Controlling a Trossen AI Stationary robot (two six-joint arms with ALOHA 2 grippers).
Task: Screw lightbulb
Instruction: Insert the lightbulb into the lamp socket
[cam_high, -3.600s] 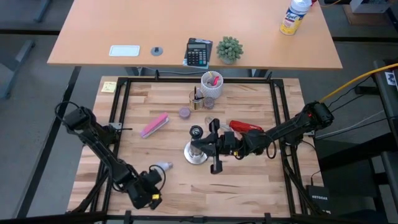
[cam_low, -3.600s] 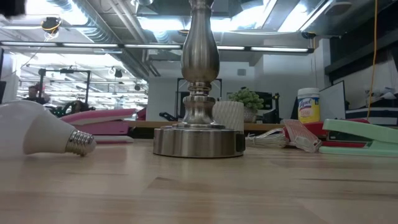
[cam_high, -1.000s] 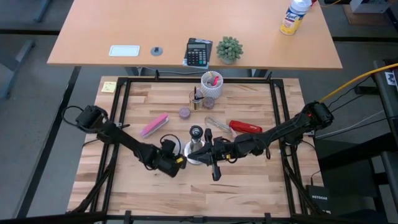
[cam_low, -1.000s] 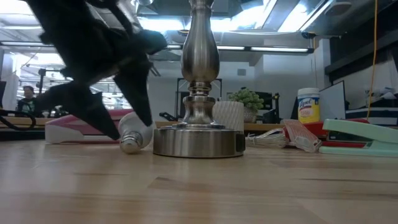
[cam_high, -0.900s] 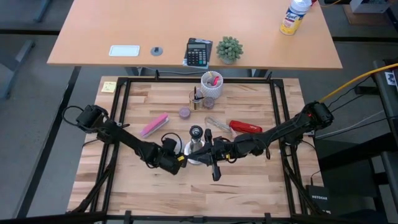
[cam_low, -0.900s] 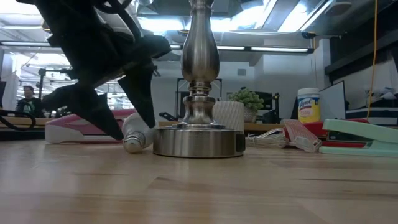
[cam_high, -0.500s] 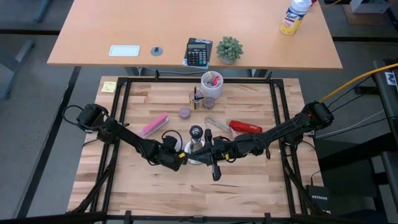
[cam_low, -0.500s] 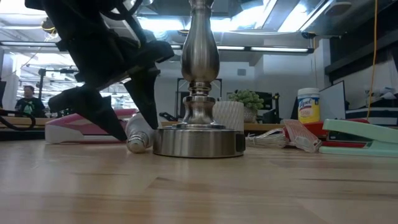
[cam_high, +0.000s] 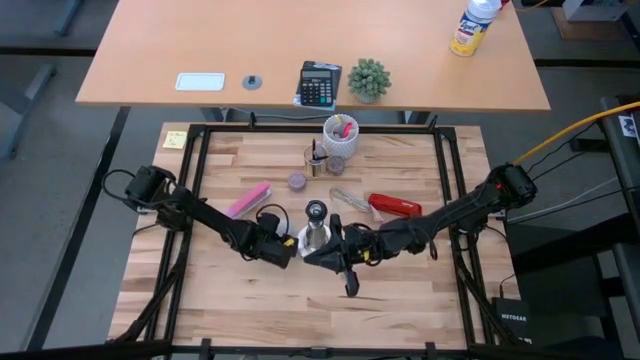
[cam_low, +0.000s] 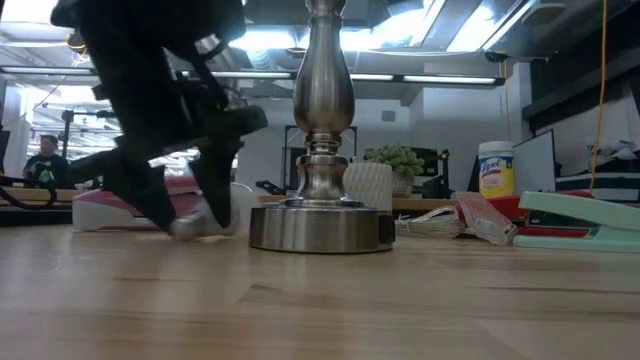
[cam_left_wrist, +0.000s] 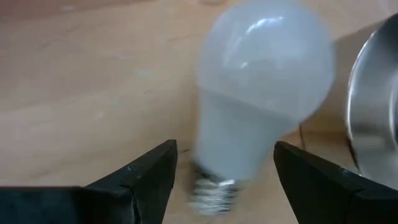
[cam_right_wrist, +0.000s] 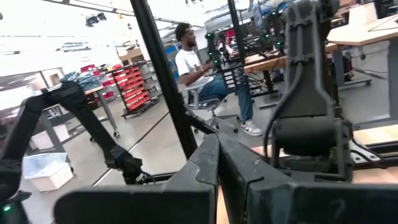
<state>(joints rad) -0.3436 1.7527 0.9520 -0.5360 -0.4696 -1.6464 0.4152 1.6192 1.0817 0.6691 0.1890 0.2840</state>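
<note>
While the lightbulb (cam_left_wrist: 261, 99) lies on its side on the counter (cam_high: 400, 290), just beside the round base of the metal stand (cam_low: 318, 226), the left end effector (cam_left_wrist: 224, 171) straddles its neck with fingers spread wide, not gripping. The step in hand appears to be the pick-up. The right end effector (cam_high: 349, 262) is shut and empty, resting near the stand's other side. Next, the left fingers would need to close on the bulb, then lift and upend it over the socket.

Pink stapler (cam_high: 248, 200), red stapler (cam_high: 394, 205), calculator (cam_high: 319, 84), plant (cam_high: 368, 78).
</note>
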